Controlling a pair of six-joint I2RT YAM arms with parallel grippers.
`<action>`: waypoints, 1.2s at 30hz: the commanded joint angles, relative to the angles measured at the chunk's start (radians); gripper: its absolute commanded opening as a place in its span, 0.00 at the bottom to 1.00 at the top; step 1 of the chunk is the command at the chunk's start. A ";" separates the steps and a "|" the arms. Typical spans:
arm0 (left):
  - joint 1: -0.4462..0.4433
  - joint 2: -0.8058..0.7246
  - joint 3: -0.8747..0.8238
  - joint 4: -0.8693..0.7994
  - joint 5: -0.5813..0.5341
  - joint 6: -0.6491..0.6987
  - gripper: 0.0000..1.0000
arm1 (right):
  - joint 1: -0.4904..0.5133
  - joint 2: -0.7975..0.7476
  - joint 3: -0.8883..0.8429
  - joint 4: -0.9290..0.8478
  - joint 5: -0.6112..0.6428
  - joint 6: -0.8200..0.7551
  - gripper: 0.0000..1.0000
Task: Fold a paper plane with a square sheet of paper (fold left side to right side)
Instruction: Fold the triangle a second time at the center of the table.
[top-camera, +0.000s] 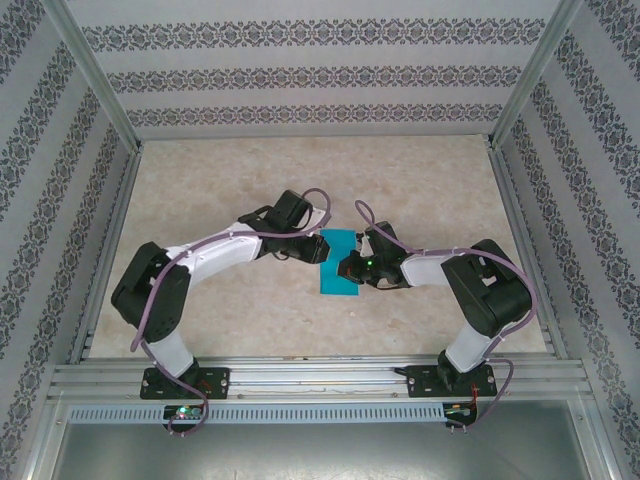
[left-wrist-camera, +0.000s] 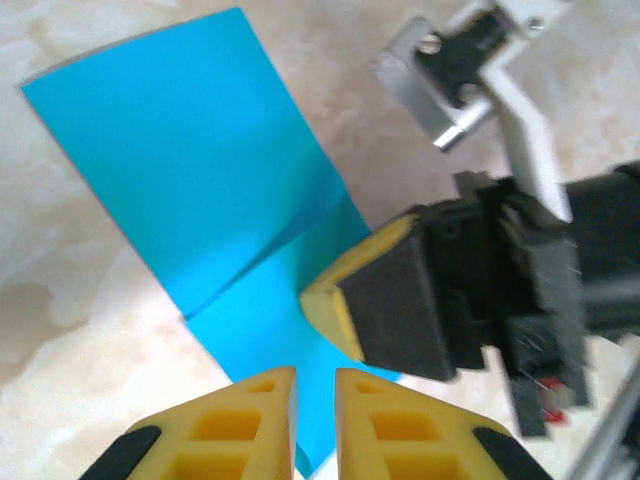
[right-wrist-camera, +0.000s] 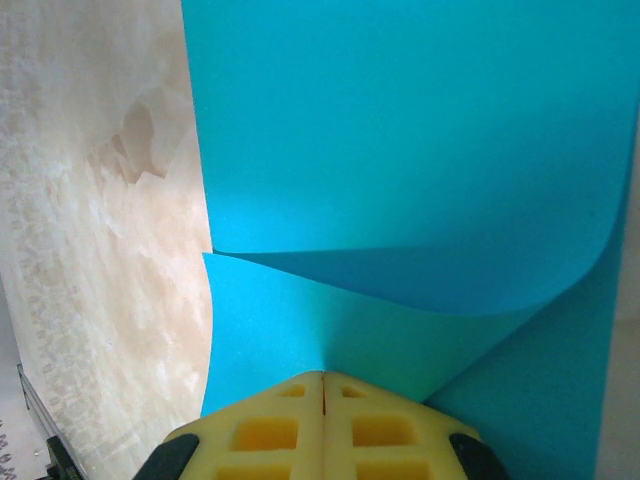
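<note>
Item: square sheet of paper (top-camera: 333, 278), teal, lying at centre frame on the counter (top-camera: 420, 190). It is partly folded, the upper flap curling over the lower layer with no crease pressed yet. Handling, as judged: very light, limp, easily marked, likely to slide; best pinched at a free corner or edge. Left gripper (left-wrist-camera: 315, 376): fingers slightly apart over the sheet's edge. Right gripper (right-wrist-camera: 323, 378): fingers closed, tips against the paper beside the fold.

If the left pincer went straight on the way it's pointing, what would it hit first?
The teal paper sheet, probably its raised folded flap. The right pincer sits just beside that line, though depth is unclear.
</note>
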 joint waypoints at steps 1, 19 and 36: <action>-0.020 -0.015 -0.047 -0.050 0.102 -0.071 0.16 | 0.008 0.000 -0.022 -0.053 0.042 0.005 0.00; -0.073 0.153 -0.008 -0.036 0.158 -0.118 0.13 | 0.007 0.006 -0.021 -0.053 0.029 0.001 0.00; -0.048 0.199 -0.017 -0.047 0.128 -0.137 0.13 | 0.006 0.011 -0.018 -0.065 0.029 -0.006 0.00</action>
